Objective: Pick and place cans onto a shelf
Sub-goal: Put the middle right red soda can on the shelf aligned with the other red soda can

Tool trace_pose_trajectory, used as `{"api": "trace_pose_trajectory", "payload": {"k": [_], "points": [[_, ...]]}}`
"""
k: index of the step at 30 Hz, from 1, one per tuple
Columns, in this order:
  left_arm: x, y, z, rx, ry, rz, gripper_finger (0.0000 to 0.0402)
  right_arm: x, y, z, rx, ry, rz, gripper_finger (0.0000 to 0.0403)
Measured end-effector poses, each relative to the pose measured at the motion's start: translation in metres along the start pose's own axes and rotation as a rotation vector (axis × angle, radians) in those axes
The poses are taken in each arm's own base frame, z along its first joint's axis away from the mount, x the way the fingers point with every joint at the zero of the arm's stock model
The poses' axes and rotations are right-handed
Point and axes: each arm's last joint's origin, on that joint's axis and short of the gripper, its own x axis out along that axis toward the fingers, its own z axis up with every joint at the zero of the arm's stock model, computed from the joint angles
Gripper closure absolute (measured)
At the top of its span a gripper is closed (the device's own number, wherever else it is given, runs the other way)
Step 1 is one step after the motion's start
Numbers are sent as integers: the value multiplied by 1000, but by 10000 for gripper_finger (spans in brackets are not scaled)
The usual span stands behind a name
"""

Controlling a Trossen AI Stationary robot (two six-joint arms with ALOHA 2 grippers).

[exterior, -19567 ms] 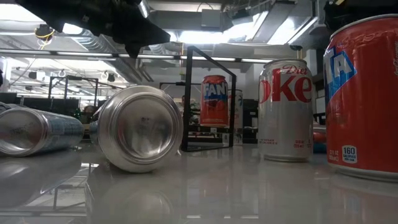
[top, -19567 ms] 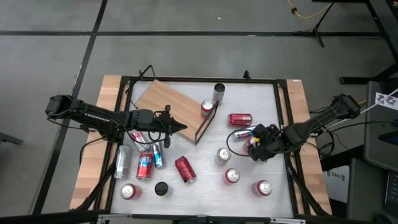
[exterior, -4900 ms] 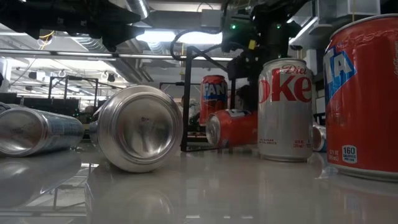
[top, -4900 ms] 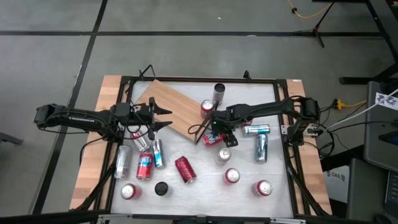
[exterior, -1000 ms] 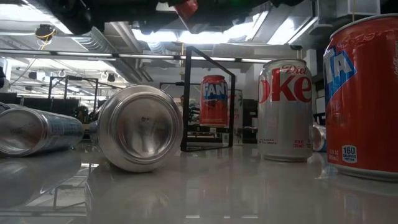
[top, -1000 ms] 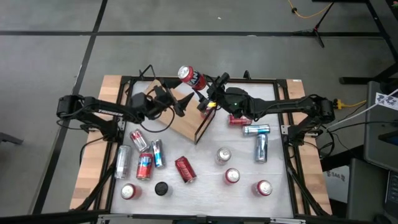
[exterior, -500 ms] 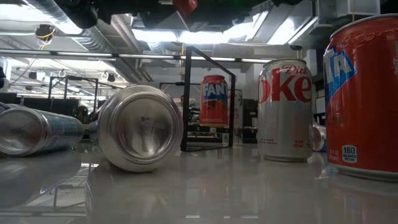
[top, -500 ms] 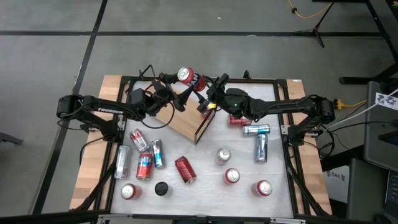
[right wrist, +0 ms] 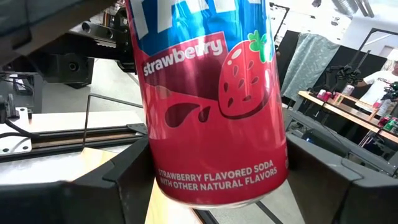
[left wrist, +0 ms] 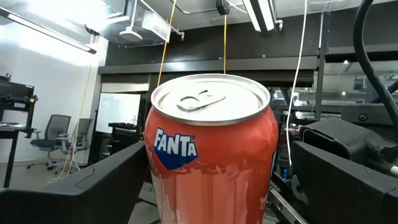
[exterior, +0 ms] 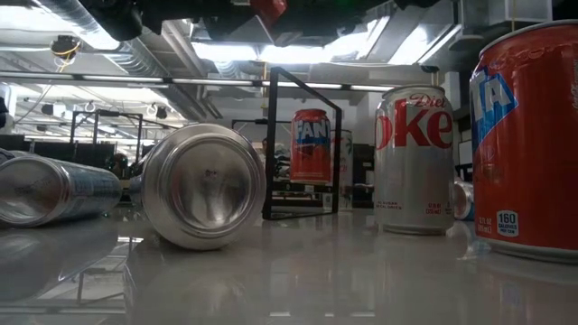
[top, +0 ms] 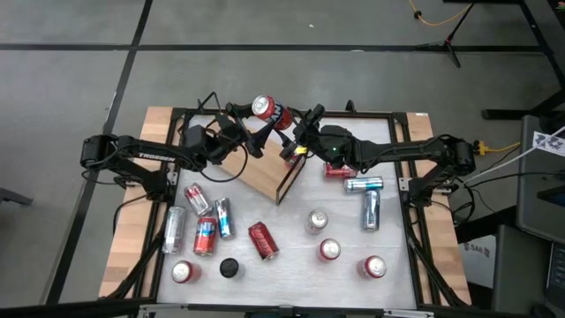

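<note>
Mid-handover above the shelf [top: 265, 172]: a red can [top: 267, 109] aloft, clamped across its body by the right gripper [top: 287, 122], fingers [right wrist: 118, 186] pressed to both sides of the strawberry label. Straddled from below by the left gripper [top: 256, 131], apparently open, with a sliver of gap showing at one finger [left wrist: 329, 162] in the left wrist view, so seemingly no left grip yet. To do the pass well: centre the left fingers on the upper half of the can, clear of the right fingers; close squarely on the round wall, not on the rim; hold the right grip firm until the left closes, then open the right fully and back it straight away so as not to knock the can askew. Avoid twisting, since a thin can wall probably dents and slips. Then lower upright onto bare board, away from the black frame [top: 296, 172]. On the shelf itself: bare wood where visible, the rest hidden under the arms; one upright red Fanta can [exterior: 311, 146] at the frame end, on the board or just beside it, cannot tell which. Elsewhere on the table [top: 388, 141]: cans scattered, some upright, several lying on their sides, none on the board's open part, plus a black disc [top: 229, 266].
</note>
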Motion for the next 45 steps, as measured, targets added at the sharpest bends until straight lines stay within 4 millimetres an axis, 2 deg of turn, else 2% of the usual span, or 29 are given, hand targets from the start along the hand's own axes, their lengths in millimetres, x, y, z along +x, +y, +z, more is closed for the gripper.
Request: {"api": "trace_pose_trajectory", "payload": {"k": [24,36,45], "points": [[0,1,-2,6,24,29,23,1,3,-4,-22,16,68,113],[0,1,-3,13,31,32,112,1,5,-6,-27,16,143,113],[0,1,-4,17,40,29,116,1,6,-7,-34,28,135,113]]}}
